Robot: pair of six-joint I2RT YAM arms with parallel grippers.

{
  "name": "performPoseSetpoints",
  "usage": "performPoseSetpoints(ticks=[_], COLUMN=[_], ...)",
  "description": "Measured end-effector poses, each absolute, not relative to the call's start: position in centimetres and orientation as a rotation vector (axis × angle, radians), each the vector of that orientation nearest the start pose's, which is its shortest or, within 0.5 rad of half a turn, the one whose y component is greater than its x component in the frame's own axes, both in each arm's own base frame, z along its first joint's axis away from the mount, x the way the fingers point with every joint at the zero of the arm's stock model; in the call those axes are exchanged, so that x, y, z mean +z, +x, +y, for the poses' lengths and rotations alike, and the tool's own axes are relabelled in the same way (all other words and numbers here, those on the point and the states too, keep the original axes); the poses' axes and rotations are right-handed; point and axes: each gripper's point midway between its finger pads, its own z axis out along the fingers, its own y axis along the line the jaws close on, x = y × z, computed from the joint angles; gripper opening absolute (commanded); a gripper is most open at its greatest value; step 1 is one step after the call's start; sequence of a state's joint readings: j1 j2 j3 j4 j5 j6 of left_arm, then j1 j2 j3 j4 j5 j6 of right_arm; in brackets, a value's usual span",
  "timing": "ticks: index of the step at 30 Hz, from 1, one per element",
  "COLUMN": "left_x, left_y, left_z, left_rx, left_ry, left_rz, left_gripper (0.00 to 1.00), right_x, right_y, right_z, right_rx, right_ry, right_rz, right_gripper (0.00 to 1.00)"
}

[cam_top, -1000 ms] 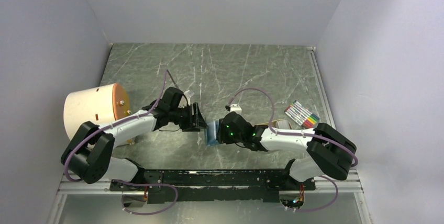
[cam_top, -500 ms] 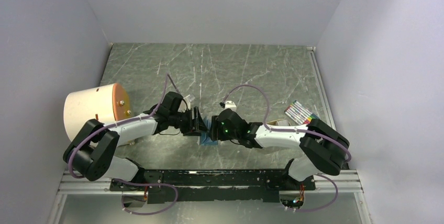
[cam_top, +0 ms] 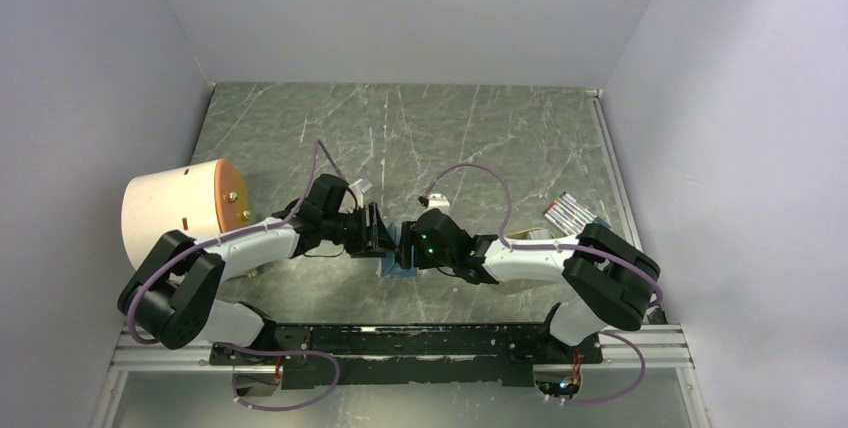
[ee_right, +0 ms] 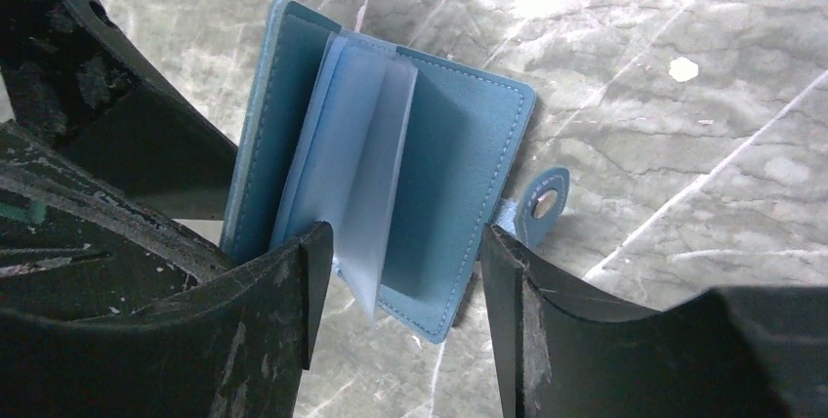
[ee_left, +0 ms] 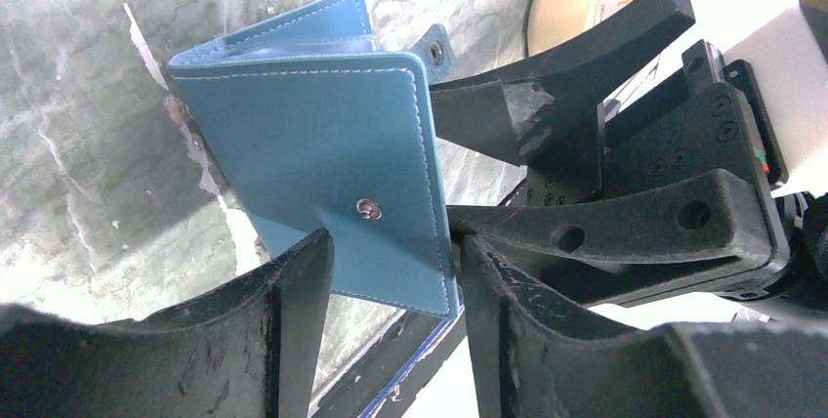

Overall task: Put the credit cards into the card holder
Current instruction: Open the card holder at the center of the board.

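The arms have closed in from 9 and 3 o'clock on the card holder [ee_right: 459,145], near the 6 o'clock edge of the table [cam_top: 450,128]; the right hand [ee_right: 402,234] has widened astride it, grip impossible to tell, letting its sleeves [ee_right: 366,154] fan open for loading; the left hand [ee_left: 391,242] waits half-open, empty.

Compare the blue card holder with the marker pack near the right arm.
The card holder is plain teal-blue; the marker pack is striped in many colours. The card holder is partly open, clear sleeves showing; the marker pack lies farther right, partly behind the right arm. Both are small and rectangular.
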State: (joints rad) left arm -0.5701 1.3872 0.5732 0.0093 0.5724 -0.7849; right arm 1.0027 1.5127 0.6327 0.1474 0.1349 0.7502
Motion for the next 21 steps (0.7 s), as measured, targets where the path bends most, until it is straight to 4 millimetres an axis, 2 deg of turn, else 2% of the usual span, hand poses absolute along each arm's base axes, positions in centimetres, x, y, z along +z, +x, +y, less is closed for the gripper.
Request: performPoseSetpoints(ticks=[5, 15, 21], left_x=[6.9, 6.9, 6.6], left_y=[19.2, 19.2, 19.2], left_z=[-26.3, -25.3, -25.0], left_rx=[-1.238, -1.167, -1.138], left_ry=[0.018, -0.039, -0.067], left_rz=[2.626, 2.643, 2.662], left_gripper=[0.54, 0.61, 0.61], right_x=[3.8, 4.9, 4.7], right_y=[19.6, 19.7, 19.6], right_z=[32.2, 33.2, 33.7], right_rx=[0.788, 0.889, 0.916], right_ry=[-0.216, -0.196, -0.201], right_rz=[2.364, 2.305, 2.309], right_gripper=[0.57, 0.53, 0.47])
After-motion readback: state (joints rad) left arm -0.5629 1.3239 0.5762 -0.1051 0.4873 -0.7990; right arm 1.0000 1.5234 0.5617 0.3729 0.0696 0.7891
